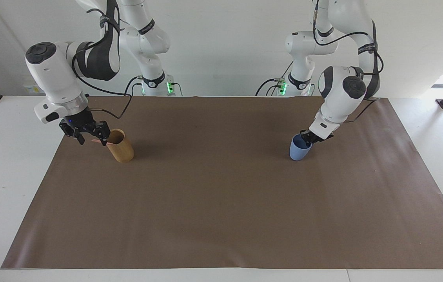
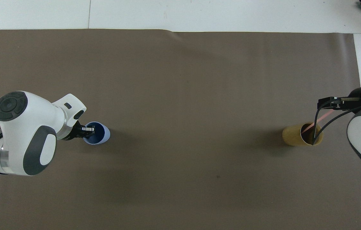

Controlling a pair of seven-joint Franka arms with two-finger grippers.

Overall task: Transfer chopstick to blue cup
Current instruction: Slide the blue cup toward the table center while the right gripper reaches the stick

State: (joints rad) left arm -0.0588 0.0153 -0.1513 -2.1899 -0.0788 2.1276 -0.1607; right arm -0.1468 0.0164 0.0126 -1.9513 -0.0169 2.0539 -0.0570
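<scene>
A light pink chopstick (image 1: 96, 140) leans out of a tan bamboo holder (image 1: 121, 149) near the right arm's end of the table; both also show in the overhead view, the chopstick (image 2: 319, 119) and the holder (image 2: 291, 136). My right gripper (image 1: 93, 139) is open, its fingers on either side of the chopstick's upper end; it also shows in the overhead view (image 2: 323, 104). The blue cup (image 1: 297, 150) stands upright toward the left arm's end. My left gripper (image 1: 307, 138) is shut on the blue cup's rim (image 2: 101, 134), one finger inside.
A brown mat (image 1: 221, 203) covers most of the white table. The right arm's black cable (image 2: 316, 127) hangs over the holder's mouth. White table shows around the mat's edges (image 2: 199, 14).
</scene>
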